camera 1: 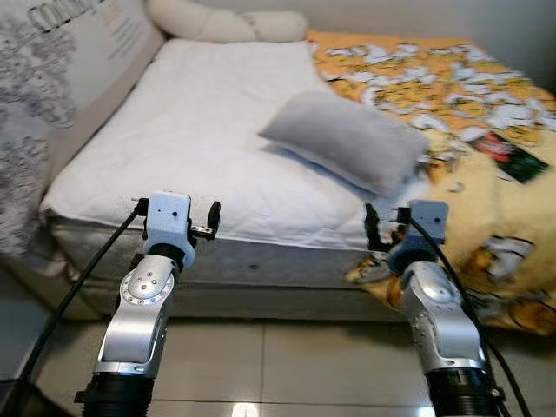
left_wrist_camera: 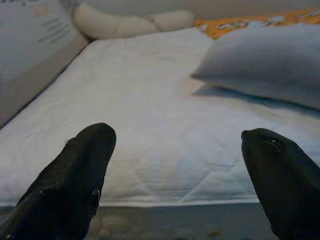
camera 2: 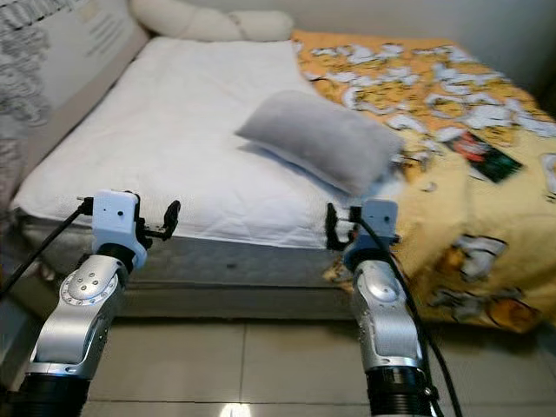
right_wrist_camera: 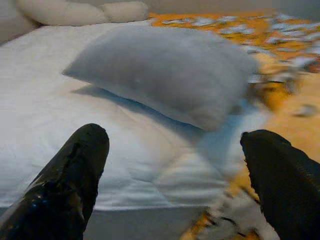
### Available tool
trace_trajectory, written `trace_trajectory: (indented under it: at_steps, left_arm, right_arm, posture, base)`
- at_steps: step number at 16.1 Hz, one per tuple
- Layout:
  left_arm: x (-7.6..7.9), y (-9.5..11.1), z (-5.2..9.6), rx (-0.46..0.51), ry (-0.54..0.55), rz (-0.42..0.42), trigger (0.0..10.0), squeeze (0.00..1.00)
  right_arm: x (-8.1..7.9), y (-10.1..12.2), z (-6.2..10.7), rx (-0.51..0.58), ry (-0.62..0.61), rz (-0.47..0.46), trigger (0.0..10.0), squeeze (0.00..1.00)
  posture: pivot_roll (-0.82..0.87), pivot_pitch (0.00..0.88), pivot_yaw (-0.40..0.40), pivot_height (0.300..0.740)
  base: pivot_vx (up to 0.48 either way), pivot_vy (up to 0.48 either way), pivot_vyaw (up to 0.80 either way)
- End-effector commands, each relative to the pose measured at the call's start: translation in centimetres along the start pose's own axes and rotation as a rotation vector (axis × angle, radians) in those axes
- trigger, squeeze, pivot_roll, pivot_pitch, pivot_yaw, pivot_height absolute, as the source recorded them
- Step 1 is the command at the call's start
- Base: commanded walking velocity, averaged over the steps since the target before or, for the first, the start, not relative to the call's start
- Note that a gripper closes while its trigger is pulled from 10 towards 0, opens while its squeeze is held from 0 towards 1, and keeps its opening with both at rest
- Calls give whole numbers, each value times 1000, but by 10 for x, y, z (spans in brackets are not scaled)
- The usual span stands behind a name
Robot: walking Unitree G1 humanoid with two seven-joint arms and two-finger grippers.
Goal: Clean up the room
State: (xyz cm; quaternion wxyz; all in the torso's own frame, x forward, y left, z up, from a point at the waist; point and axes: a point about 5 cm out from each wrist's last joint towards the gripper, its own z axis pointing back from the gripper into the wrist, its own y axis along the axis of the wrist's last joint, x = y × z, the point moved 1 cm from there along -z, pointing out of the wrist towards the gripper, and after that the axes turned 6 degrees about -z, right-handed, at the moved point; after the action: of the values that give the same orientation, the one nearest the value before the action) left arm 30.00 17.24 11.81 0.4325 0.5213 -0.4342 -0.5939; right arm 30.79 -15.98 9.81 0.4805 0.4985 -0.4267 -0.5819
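A grey pillow lies on the white mattress of a bed, next to a yellow patterned blanket that covers the bed's right half. A long cream bolster lies along the head end. My left gripper is open at the mattress's near edge, left of the pillow, with nothing between its fingers. My right gripper is open too, near the bed's front edge just short of the pillow, where sheet and blanket meet.
A printed headboard or cushion stands along the bed's left side. A dark flat item lies on the blanket at the right. Tiled floor lies between me and the bed frame.
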Motion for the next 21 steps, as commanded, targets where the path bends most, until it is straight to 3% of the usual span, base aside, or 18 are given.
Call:
trace_trajectory:
  at_steps: [1, 6, 21]
  left_arm:
    - [-2, 0, -2, -3, 11, -5, 10000, 1000]
    - [-3, -2, -2, -8, 12, -14, 10000, 1000]
    - [-6, 1, -2, 6, 40, -22, 10000, 1000]
  right_arm:
    - [-1, 3, -1, 2, 8, -7, 10000, 0]
    - [2, 1, 1, -2, -25, -8, 10000, 0]
    - [0, 4, 1, 24, 7, -13, 10000, 0]
  posture:
    - [62, 0, -12, 740]
    - [60, 0, -6, 740]
    - [61, 0, -5, 740]
  base:
    - [352, 0, -575]
    - [356, 0, -800]
    - [361, 0, 0]
